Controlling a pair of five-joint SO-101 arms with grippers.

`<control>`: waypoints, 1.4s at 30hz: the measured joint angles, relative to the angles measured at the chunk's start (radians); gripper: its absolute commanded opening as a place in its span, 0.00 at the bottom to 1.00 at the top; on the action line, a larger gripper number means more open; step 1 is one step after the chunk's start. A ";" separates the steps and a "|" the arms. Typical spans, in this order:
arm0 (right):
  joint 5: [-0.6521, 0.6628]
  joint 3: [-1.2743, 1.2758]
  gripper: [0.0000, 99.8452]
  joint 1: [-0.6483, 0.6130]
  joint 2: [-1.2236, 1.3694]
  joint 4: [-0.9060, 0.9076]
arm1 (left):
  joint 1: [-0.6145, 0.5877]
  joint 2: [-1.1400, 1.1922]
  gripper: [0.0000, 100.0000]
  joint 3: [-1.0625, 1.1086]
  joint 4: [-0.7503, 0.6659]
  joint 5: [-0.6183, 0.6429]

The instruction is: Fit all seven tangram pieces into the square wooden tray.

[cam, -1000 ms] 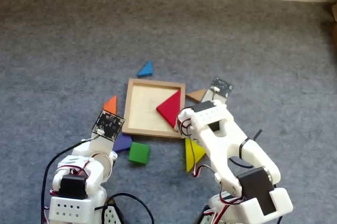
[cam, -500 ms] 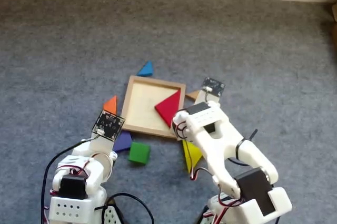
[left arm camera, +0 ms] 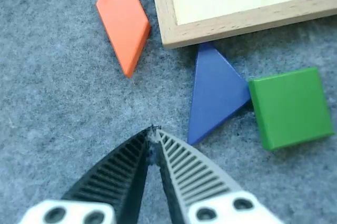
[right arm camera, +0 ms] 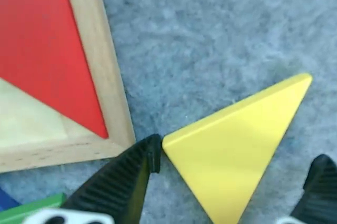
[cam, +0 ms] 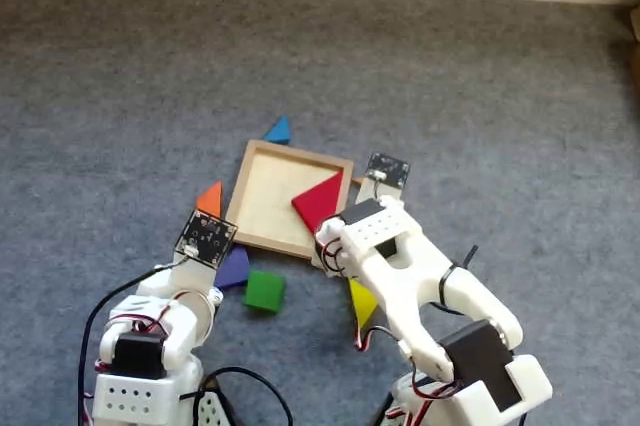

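The square wooden tray (cam: 262,198) lies mid-carpet with a red triangle (cam: 320,201) in its right corner. My right gripper (right arm camera: 237,167) is open, its fingers on either side of a yellow triangle (right arm camera: 239,137) that lies flat just off the tray's corner (right arm camera: 108,84). In the high view the right arm (cam: 372,236) covers most of that yellow triangle (cam: 364,302). My left gripper (left arm camera: 154,135) is shut and empty over bare carpet, short of an orange parallelogram (left arm camera: 124,21), a blue triangle (left arm camera: 216,95) and a green square (left arm camera: 291,107).
A small blue triangle (cam: 278,130) lies beyond the tray's far edge. A sliver of a brown piece (cam: 358,183) shows by the tray's right side under the right arm's camera board. Open grey carpet surrounds everything.
The right arm has swung left toward the tray's near right corner, covering more of the yellow triangle. The tray has turned slightly. The left arm has not moved.
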 measured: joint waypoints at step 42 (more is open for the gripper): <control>-0.081 0.031 0.41 0.078 -0.003 -0.063 | 0.000 0.000 0.01 0.000 0.000 0.000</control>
